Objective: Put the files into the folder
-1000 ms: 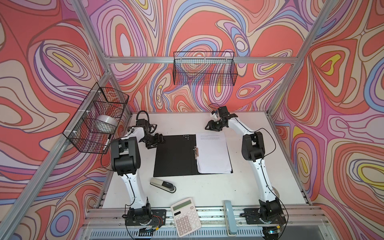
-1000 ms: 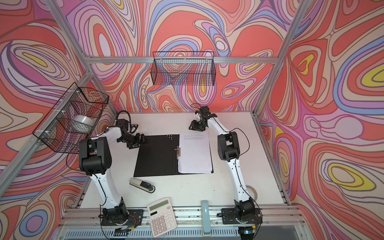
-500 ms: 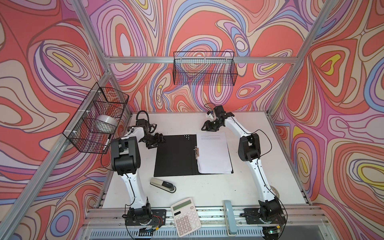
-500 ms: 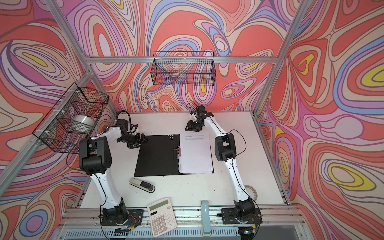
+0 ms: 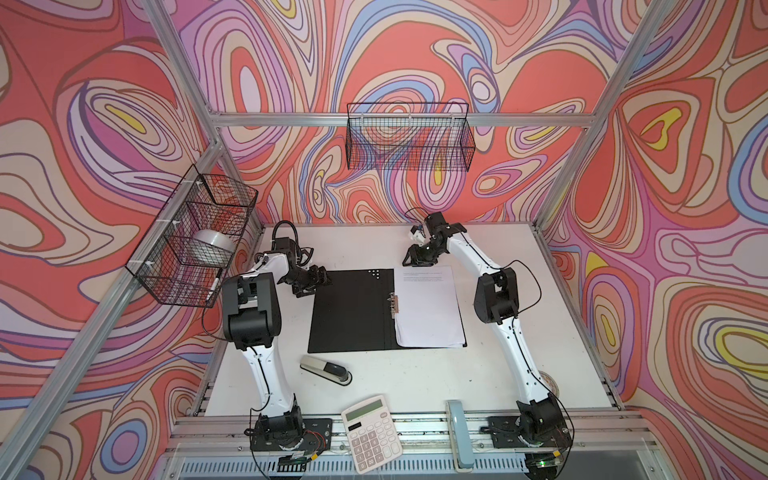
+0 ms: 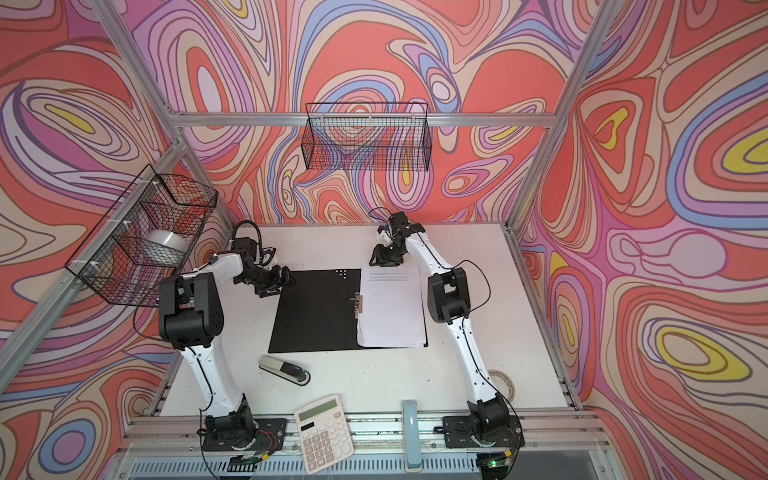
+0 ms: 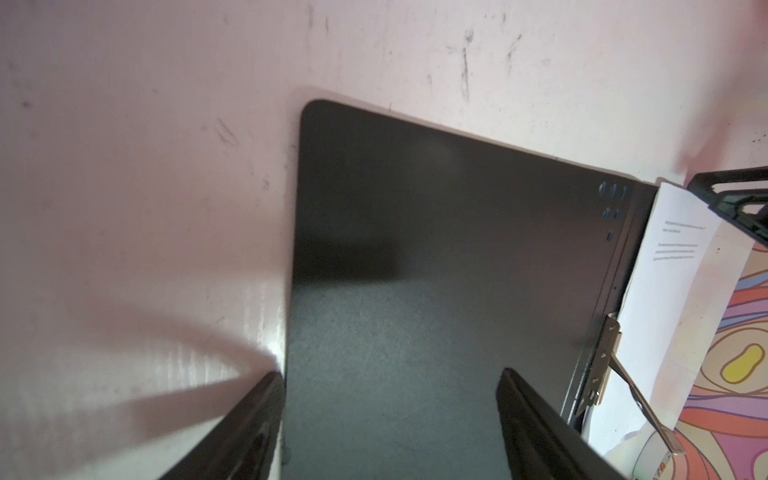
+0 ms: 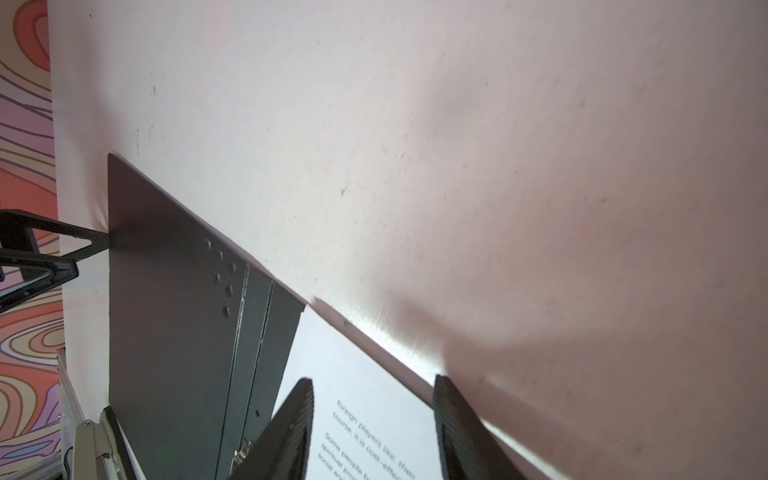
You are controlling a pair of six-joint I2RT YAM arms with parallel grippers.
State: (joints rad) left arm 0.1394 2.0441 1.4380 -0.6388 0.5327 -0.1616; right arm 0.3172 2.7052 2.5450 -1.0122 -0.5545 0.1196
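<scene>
Right arm (image 5: 471, 255) shifted left — over files (image 5: 428, 311).

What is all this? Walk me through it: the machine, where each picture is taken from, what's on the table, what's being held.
These are two robot arms mounted at the near edge of a white table, each ending in a two-fingered gripper. Two pictures come from two overhead cameras and look nearly alike; the other two come from cameras on the arms' wrists, looking past the fingers. On the table lies an open folder, black inside, with files on its right half beside a metal clip. Nearer the front are a stapler and a calculator. The left gripper is at the folder's far left corner, the right gripper over the files' far edge. Both are open; neither holds anything.
</scene>
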